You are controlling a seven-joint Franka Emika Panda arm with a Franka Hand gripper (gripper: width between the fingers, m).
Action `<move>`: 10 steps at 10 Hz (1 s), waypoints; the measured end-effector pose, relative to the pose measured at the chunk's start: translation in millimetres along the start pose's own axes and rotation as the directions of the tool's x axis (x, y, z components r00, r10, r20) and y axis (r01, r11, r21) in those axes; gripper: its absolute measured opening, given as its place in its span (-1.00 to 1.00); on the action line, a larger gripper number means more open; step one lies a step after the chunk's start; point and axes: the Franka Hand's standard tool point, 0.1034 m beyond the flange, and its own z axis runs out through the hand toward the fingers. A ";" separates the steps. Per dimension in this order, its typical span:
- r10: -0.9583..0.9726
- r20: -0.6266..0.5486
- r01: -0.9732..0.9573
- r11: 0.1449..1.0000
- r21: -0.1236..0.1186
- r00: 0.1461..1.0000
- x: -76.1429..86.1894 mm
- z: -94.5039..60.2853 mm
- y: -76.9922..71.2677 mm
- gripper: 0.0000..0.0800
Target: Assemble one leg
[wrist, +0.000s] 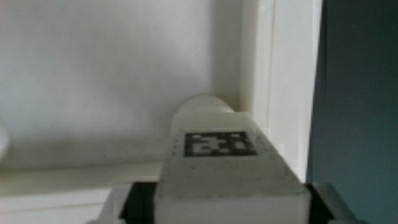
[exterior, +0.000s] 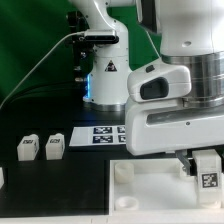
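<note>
Currently | gripper jaws clamped on leg | leg axis in line with fingers, tip ahead of jaws | leg just over panel, exterior view's right edge | target socket hidden; judged next: turn leg to screw it in

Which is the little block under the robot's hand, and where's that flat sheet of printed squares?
Leg (exterior: 208,177): exterior view, on its tagged front face.
Marker board (exterior: 101,135): exterior view, middle of the sheet, among its printed tags.

The white leg bears a black-and-white patterned tag.
</note>
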 end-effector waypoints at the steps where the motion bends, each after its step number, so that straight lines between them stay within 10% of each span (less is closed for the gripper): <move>1: 0.103 0.000 -0.103 0.995 0.000 0.995 0.0 0.0 -0.3 -0.28; 4: 0.471 0.006 -0.471 0.881 0.030 0.882 1.2 0.9 0.6 -0.28; 10: 0.974 0.090 -0.978 0.204 0.052 0.208 1.9 2.5 0.0 -0.27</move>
